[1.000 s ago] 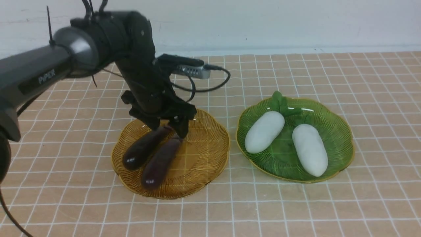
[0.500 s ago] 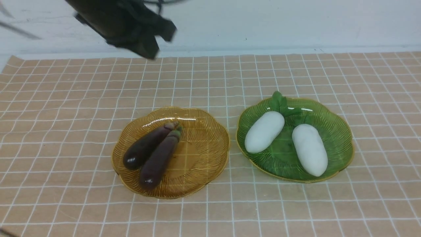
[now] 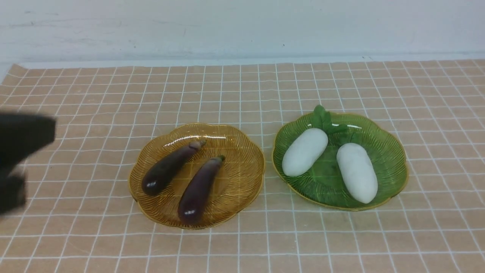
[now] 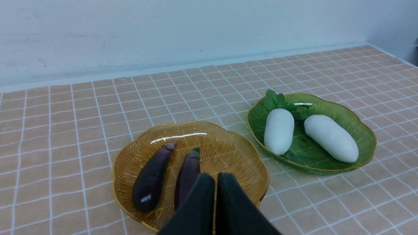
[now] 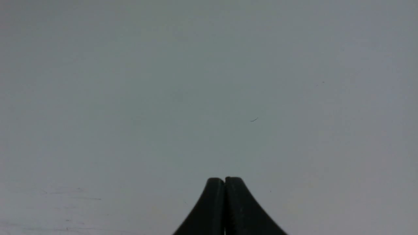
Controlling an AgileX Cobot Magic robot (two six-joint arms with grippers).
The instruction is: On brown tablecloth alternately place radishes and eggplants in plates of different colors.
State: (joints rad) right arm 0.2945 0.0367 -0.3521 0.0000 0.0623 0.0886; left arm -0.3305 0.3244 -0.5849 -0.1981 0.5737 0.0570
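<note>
A brown tablecloth (image 3: pixel 242 246) with a white grid, slightly wrinkled, covers the whole surface; being cloth, it would likely bunch if anything dragged across it. Ahead of the left pincer (image 4: pixel 215 178) sit two ribbed, gold-rimmed plates, just beside each other without touching. The amber plate (image 4: pixel 228 143) lies directly beyond the pincer's tips, and the green plate (image 4: pixel 365 130) is farther off to its right. Both look thin, hard and breakable, best left unhandled.

Two white radishes (image 4: pixel 279 130) lie in the green plate, side by side and apart. They look smooth, stiff and probably light; their fat middles would need a wide grip. Two dark purple eggplants (image 4: pixel 152 178) lie in the amber plate, nearest the pincer. They are glossy, so likely slippery; the slim mid-body seems the safest hold.

The left pincer is clenched, holding nothing. The right pincer (image 5: pixel 224 179) is also clenched and empty, facing only a blank grey wall.

In the front view the left arm is just a dark blur at the edge. The left pincer's fingers hide the near end of one eggplant.
</note>
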